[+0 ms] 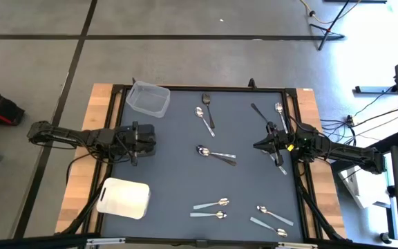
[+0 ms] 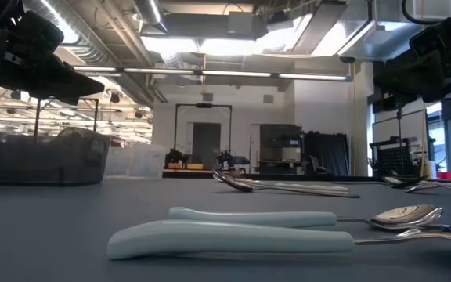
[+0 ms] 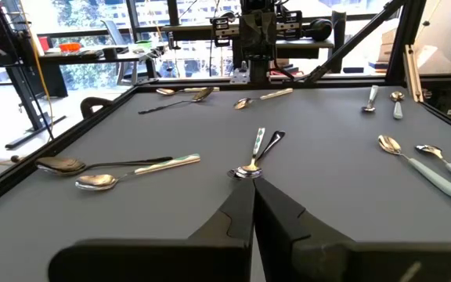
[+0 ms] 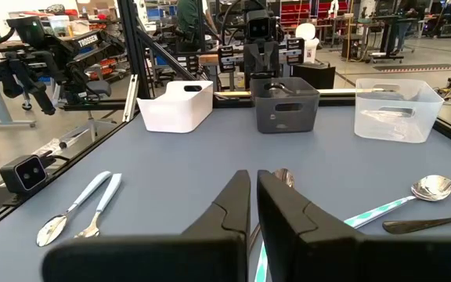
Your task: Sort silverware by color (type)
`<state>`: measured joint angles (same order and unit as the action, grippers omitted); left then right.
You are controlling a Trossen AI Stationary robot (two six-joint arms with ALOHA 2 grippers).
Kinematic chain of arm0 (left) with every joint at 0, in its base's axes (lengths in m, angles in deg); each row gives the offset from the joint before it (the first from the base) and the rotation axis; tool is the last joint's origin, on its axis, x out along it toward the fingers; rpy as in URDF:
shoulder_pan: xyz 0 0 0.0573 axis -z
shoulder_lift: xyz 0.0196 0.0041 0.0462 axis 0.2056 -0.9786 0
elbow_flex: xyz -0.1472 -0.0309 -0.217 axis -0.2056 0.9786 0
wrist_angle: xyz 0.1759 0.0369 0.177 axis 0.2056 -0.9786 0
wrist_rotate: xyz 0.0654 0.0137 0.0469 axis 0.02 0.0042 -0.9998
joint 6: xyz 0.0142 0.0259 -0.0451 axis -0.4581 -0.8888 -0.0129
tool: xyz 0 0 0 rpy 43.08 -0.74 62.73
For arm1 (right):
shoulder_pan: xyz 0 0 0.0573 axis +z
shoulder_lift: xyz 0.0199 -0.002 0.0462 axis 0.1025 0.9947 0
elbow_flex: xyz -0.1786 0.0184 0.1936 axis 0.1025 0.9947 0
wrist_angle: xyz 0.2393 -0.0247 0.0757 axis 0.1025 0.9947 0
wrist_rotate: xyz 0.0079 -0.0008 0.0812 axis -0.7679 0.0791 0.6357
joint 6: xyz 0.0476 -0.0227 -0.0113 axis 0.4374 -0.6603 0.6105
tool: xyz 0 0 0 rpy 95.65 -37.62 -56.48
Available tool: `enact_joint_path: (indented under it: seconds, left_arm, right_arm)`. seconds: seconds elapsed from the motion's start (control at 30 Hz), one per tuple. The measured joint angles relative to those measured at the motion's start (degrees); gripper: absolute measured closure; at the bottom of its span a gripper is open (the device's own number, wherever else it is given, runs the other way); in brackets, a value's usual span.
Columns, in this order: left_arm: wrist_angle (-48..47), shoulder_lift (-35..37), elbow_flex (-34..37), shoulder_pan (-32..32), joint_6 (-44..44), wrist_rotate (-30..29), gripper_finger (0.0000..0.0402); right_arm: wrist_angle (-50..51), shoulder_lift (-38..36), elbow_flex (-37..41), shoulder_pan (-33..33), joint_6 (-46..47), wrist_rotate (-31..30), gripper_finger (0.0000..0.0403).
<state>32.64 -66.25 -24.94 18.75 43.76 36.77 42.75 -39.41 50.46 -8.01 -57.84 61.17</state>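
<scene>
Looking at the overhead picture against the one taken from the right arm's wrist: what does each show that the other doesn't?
Only the overhead view shows both arms whole, and the spoons along the table's bottom right.

Only the right wrist view clearly shows a dark bin between the other two containers, and the room behind.

Both show the grey table, the clear tub, the white tray and the pair of pale-handled spoons.
</scene>
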Motion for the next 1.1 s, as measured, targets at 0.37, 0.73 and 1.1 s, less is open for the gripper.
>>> enact_joint_path:
  seconds: [0.37,0.73,1.1]
  left_arm:
    - [0.0,0.0,0.0,0.0,0.0,0.0,0.0398]
    - [12.7,0.0,0.0,0.0,-4.8,-3.8,0.0398]
    - [25.6,-3.3,0.0,-3.6,-7.3,-8.3,0.0398]
  right_arm:
    - [-0.8,0.0,0.0,0.0,3.4,0.0,0.0381]
    - [-4.5,0.0,0.0,0.0,10.5,-10.6,0.0381]
    - [-11.1,11.1,-2.7,0.0,12.0,-23.5,0.0381]
